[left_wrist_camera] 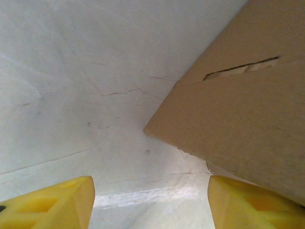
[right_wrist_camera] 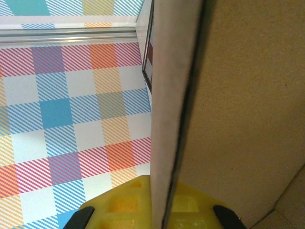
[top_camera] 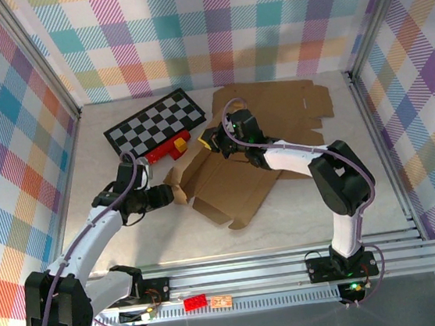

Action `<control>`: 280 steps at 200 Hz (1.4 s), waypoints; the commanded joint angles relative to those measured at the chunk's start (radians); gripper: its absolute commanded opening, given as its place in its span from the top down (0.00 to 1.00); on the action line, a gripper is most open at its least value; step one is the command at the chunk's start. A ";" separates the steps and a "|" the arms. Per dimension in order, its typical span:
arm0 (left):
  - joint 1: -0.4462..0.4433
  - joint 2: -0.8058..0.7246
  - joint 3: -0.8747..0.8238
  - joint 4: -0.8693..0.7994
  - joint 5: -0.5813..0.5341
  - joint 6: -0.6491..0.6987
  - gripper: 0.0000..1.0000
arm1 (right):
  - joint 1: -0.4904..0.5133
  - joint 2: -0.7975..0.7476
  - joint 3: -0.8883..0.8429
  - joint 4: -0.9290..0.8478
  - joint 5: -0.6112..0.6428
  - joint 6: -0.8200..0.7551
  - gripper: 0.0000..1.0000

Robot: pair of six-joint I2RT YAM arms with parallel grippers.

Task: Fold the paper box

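Progress: early, I judge. The box point(top_camera: 239, 178) is mostly a flat sheet with one flap point(right_wrist_camera: 174, 95) lifted; walls & lid not formed yet.
Box place: centre to upper right of top view, on the table point(top_camera: 131, 236).
Box axis: long side runs lower left to upper right.
Right gripper point(top_camera: 216, 139): clenched on the raised flap edge.
Left gripper point(top_camera: 167, 194): released, nothing btw. fingers, box corner just ahead.

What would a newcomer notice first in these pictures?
First comes the big brown cardboard, lying mostly flat in the middle of the table, with the right gripper shut on one of its flaps. The left gripper stands open at its left corner. Behind, to the left, lies a checkerboard with a red and yellow block at its near edge.
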State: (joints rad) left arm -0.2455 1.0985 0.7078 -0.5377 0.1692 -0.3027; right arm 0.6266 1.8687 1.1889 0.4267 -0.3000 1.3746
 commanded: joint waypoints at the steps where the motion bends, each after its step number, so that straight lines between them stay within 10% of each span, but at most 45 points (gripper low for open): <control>1: 0.003 -0.006 0.019 0.080 0.068 0.035 0.38 | -0.008 0.029 0.020 -0.029 -0.005 -0.022 1.00; 280: -0.118 -0.019 0.004 0.110 -0.057 0.232 0.65 | -0.077 0.072 0.124 -0.105 -0.103 0.029 1.00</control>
State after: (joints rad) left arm -0.3744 1.0374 0.7170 -0.4755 0.1116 -0.1131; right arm 0.5549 1.9190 1.2858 0.3462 -0.3813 1.3911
